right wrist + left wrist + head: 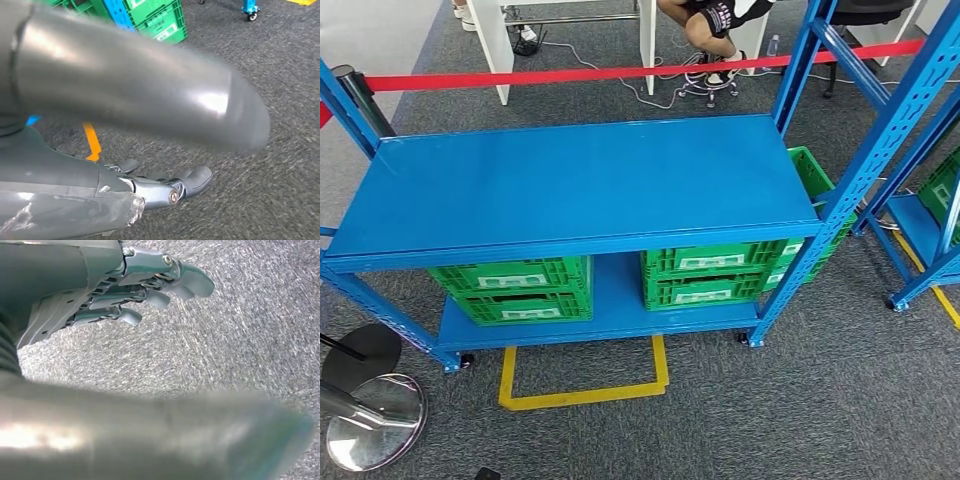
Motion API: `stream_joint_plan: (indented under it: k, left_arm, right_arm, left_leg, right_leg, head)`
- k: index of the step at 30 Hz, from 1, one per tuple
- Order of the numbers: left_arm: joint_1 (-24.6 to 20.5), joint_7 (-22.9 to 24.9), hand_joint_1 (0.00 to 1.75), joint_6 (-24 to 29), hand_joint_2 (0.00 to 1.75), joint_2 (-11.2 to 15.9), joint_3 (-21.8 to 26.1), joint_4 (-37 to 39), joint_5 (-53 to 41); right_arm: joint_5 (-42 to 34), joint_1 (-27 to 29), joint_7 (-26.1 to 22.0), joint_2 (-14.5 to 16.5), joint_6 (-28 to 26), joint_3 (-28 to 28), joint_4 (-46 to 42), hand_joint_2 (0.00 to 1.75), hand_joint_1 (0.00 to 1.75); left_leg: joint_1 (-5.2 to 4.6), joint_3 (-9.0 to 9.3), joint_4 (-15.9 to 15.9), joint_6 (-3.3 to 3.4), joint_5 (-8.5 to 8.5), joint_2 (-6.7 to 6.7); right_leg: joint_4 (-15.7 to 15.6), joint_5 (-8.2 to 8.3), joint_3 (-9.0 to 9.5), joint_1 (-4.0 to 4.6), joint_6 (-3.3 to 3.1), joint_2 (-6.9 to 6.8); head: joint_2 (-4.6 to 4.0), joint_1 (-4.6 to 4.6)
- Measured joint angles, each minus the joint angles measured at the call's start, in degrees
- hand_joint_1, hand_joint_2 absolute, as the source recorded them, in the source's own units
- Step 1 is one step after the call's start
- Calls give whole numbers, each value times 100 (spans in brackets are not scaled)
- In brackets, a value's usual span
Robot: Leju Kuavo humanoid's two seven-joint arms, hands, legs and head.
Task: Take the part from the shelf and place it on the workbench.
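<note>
A blue metal shelf (569, 180) stands in front of me, and its top board shows plain blue. On its lower board sit stacked green crates, one pair on the left (516, 290) and one on the right (712, 272); their insides are hidden. A further green crate (810, 175) sticks out behind the right post. My left hand (147, 292) hangs over grey carpet, fingers stretched out and holding nothing. My right hand (162, 187) also hangs above the carpet with nothing in it, and green crates (158, 20) lie beyond it.
Red barrier tape (622, 73) runs behind the shelf. A chrome stanchion base (373, 420) stands at the near left. A yellow floor marking (584, 395) lies before the shelf. A second blue rack (924, 220) stands to the right. A seated person (712, 20) and white table legs (493, 40) are beyond the tape.
</note>
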Motion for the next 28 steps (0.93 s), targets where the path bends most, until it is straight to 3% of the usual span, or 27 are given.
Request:
stream_joint_plan:
  k: [1,4,5,25,27,28]
  left_arm:
    - [0,16,0,-68,131,2,-1,0,-16]
    - [0,5,0,-249,0,-2,15,0,39]
    - [-1,7,0,-266,0,-8,31,0,85]
    - [-7,188,0,-206,0,-41,229,0,182]
    - [-8,188,0,-188,87,-41,234,0,180]
    - [-8,188,0,-184,116,-41,236,0,180]
  right_arm:
    - [0,1,-17,-3,-56,1,1,175,0]
    - [-1,3,-158,-14,-145,1,1,44,0]
    - [-1,3,-198,-16,-136,-2,1,0,0]
    - [-1,-6,-294,-60,-117,-21,1,0,0]
    - [-1,-6,-291,-60,-138,-21,1,87,0]
    - [0,-6,-291,-60,-144,-21,1,116,0]
  left_leg:
    - [0,0,1,2,0,0]
    - [0,1,5,3,0,0]
    - [0,1,5,3,0,0]
    - [10,5,5,3,1,0]
    - [10,5,5,3,1,0]
    - [10,5,5,3,1,0]
  right_leg:
    - [-1,1,1,0,2,0]
    - [-1,3,1,-1,4,0]
    - [-1,3,1,0,5,0]
    - [0,2,4,9,5,1]
    - [0,2,4,8,5,1]
    - [0,2,4,8,5,1]
  head:
    - [0,0]
    - [0,-1]
    - [0,-1]
    - [0,-1]
    - [0,-1]
    - [0,-1]
